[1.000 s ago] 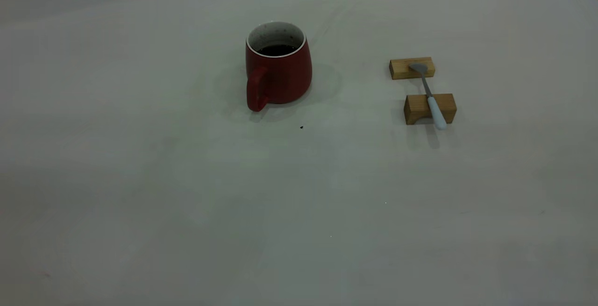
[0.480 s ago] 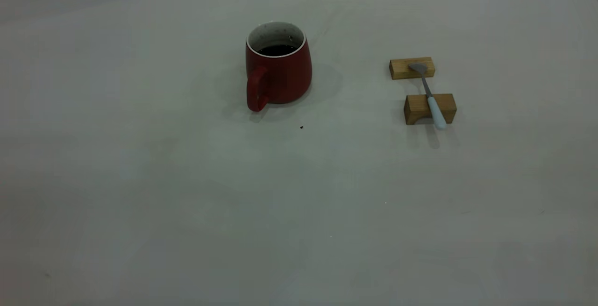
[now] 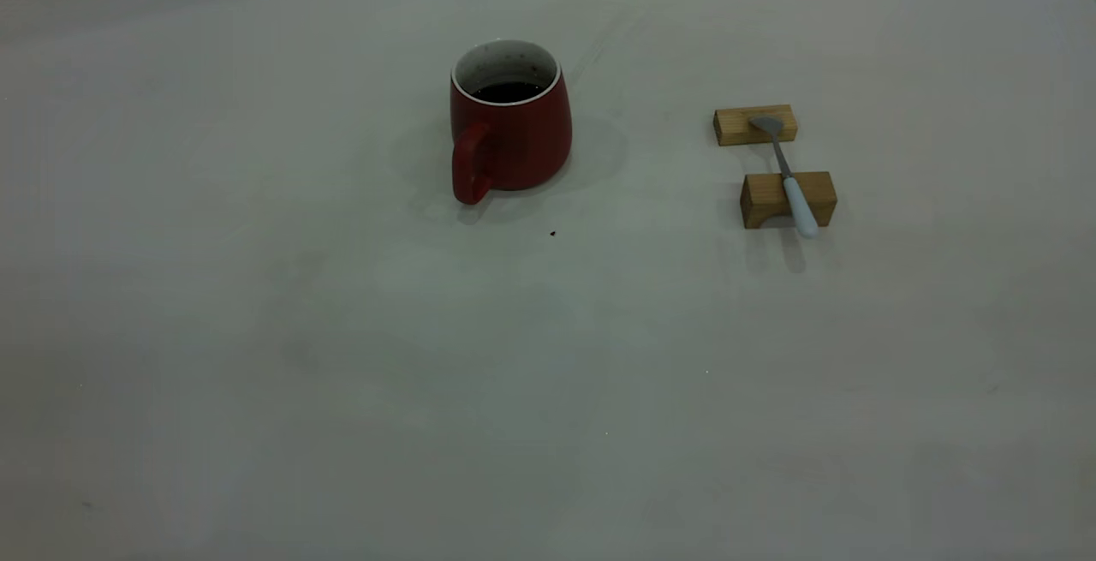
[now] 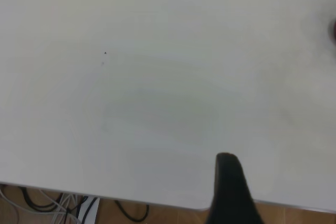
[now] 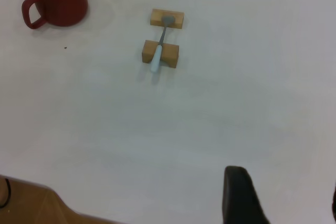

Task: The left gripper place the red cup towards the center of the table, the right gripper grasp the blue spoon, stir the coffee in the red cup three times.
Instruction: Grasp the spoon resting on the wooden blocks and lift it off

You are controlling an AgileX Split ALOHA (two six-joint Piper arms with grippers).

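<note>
The red cup point(image 3: 512, 128) stands upright on the table point(image 3: 342, 355) at the back centre, its handle turned toward the front left, with dark coffee point(image 3: 509, 92) inside. It also shows in the right wrist view as the red cup point(image 5: 56, 1). The blue spoon point(image 3: 792, 184) lies across two tan wooden blocks, bowl on the far one; it appears again as the blue spoon point(image 5: 158, 55). My right gripper point(image 5: 286, 198) hovers open far from the spoon, holding nothing. My left gripper point(image 4: 283, 182) hangs open over bare table near its edge; only one finger point(image 4: 228, 182) shows.
Two wooden blocks point(image 3: 756, 124) point(image 3: 766, 199) carry the spoon right of the cup. A tiny dark speck point(image 3: 552, 233) lies in front of the cup. Cables point(image 4: 42, 200) hang below the table edge in the left wrist view. Neither arm appears in the exterior view.
</note>
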